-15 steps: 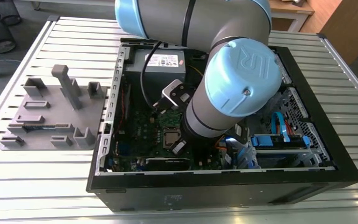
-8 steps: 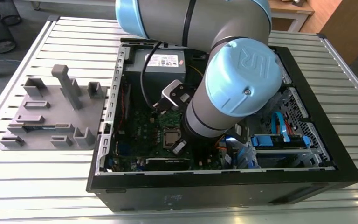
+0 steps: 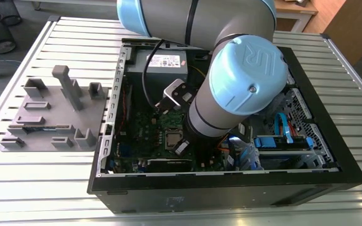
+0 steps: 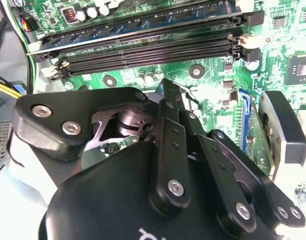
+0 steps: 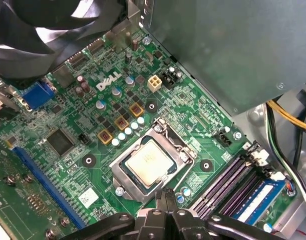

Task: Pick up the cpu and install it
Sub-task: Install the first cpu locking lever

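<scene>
A slatted metal tabletop (image 3: 36,188) is carrying an open black computer case (image 3: 231,193), which is lying on its side. The grey and light-blue arm (image 3: 231,94) is reaching down into the case from above. At the far side of the case a grey power supply box (image 3: 159,63) is sitting. Outside the case, on the exterior view's left, a grey plastic fixture (image 3: 49,117) is standing on the tabletop.

The green motherboard (image 5: 92,145) is covering the floor of the case, and long dark memory slots (image 4: 142,50) are running across it. The black end effector (image 5: 164,196) is hanging just above the board. Its fingers (image 4: 169,107) are drawn together until they are meeting at the tips, and they are holding nothing.

The silver socket frame (image 5: 121,175) is lying on the board right beside the fingertips. The cpu (image 5: 148,166) is sitting flat inside this frame with its metal top facing up. In the first wrist view it is lying just beside the fingertips and lower than them; the end effector is not touching it. In the exterior view the cpu is showing near the middle of the board, close beside the arm on the exterior view's left.
</scene>
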